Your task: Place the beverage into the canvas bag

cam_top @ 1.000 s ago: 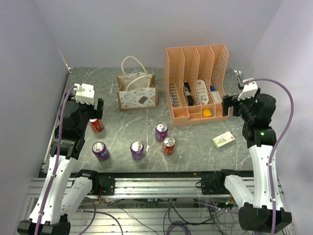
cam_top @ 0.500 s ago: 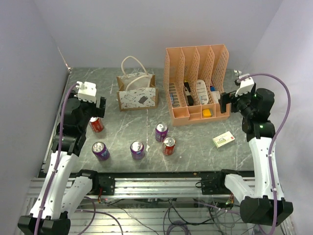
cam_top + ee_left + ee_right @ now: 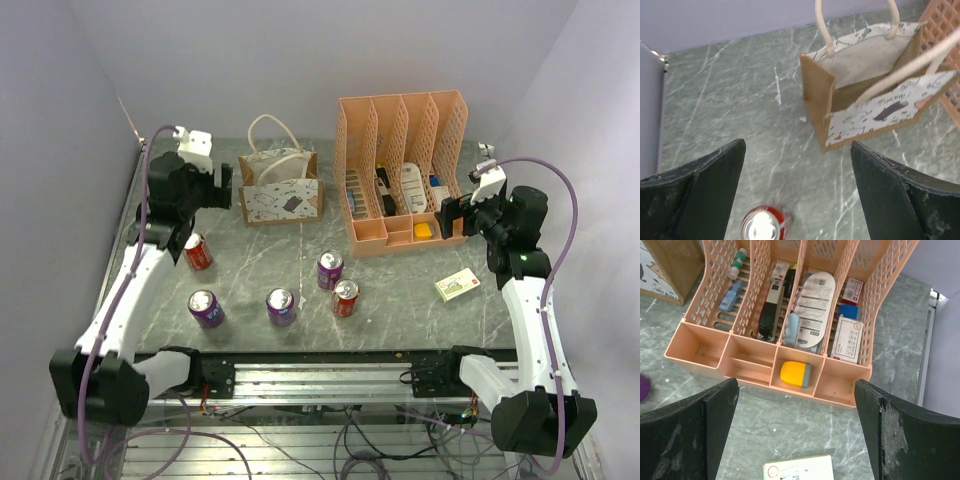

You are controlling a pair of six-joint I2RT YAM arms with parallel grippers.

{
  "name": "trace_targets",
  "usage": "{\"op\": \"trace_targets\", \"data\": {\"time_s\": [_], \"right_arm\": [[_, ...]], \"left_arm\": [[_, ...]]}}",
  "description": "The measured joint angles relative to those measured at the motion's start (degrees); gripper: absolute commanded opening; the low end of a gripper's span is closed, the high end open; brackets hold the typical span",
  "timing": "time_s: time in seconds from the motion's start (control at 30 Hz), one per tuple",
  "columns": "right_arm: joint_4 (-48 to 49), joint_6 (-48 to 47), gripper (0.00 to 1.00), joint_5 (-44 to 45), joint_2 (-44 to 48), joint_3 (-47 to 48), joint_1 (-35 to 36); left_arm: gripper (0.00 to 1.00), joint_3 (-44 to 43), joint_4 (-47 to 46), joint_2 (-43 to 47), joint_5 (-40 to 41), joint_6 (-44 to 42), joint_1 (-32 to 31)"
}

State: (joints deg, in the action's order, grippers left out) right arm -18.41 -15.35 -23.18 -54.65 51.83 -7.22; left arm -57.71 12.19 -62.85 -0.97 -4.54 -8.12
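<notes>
Left gripper (image 3: 797, 146) is spread open and empty, above the table (image 3: 730, 100) between a red can (image 3: 762, 226) and the bag (image 3: 875, 107). Bag stands upright, mouth open, apparently empty. Right gripper (image 3: 796, 385) is likewise open and empty over the organizer (image 3: 695, 347). Four more cans (image 3: 281, 305) stand toward the near edge.

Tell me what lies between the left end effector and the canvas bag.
Nothing: the left wrist view shows only bare table between the open left end effector and the canvas bag.
</notes>
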Motion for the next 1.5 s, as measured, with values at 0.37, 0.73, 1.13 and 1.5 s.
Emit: {"op": "trace_targets", "data": {"time_s": [0.37, 0.73, 1.13, 1.5], "right_arm": [[0.50, -0.11, 1.00, -0.76, 0.87, -0.52, 0.00], [0.48, -0.35, 1.00, -0.81, 0.74, -0.52, 0.00], [0.37, -1.14, 1.00, -0.92, -0.28, -0.52, 0.00], [0.13, -2.12, 1.00, -3.74, -2.21, -1.27, 0.00]], "left_arm": [[0.92, -17.42, -3.65, -26.97, -0.46, 8.48, -1.77], [0.73, -27.85, -2.78, -43.43, 2.38, 10.14, -5.42], [0.14, -24.41, 0.22, -42.25, 1.95, 11.08, -5.51], [0.07, -16.06, 7.50, -31.28, 1.42, 10.05, -5.62]]}}
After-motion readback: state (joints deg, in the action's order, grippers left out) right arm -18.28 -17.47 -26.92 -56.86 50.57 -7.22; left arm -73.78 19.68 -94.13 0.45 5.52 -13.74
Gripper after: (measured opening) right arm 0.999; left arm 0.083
